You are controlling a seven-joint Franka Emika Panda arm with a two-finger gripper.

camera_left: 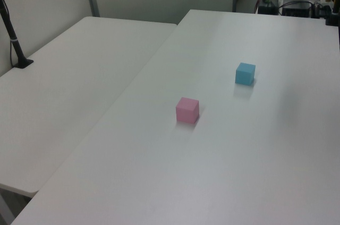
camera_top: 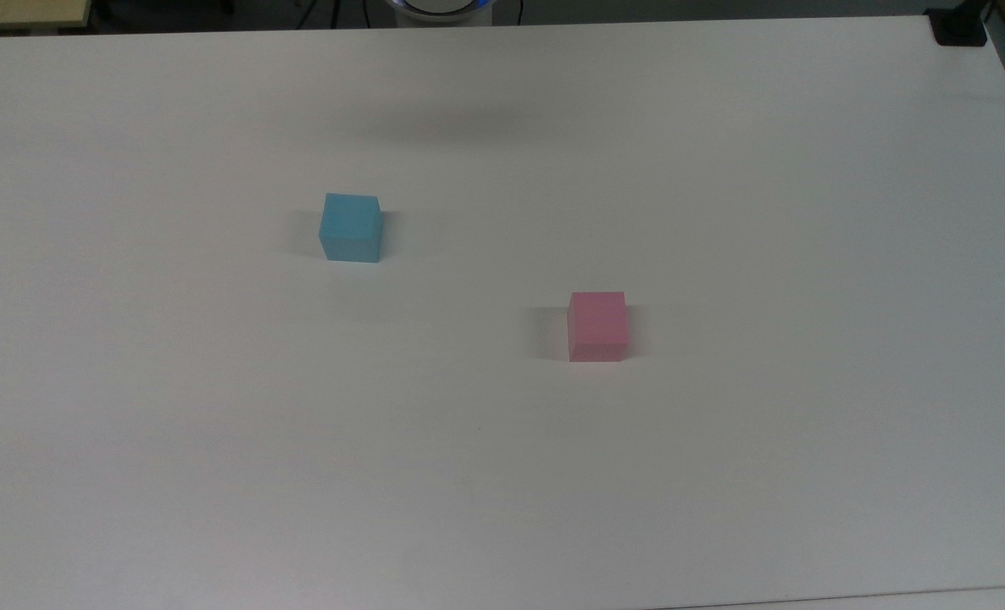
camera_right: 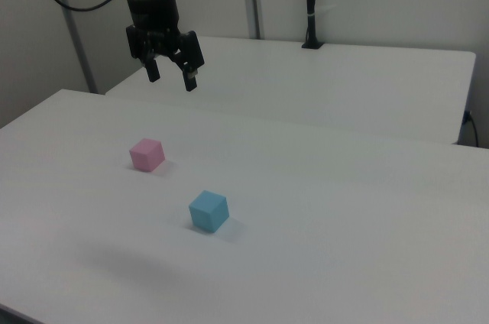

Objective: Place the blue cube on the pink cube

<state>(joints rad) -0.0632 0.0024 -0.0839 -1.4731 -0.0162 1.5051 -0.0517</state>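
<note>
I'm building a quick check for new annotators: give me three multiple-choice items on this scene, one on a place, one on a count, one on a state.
1. In the right view, where is the small matte light-blue cube relative to the small matte pastel-pink cube?
A. Stacked on it
B. Lower and to the right view's right
C. Touching its left side

2. How many cubes rest on the white table?
A. One
B. Two
C. Three

3. How is the end effector?
A. Open, holding nothing, above the table
B. Shut on the pink cube
C. Resting on the table

Answers:
1 B: the light-blue cube sits apart from the pink cube.
2 B: just those two lie on the white table.
3 A: the end effector hangs with fingers spread and nothing between them.
</note>
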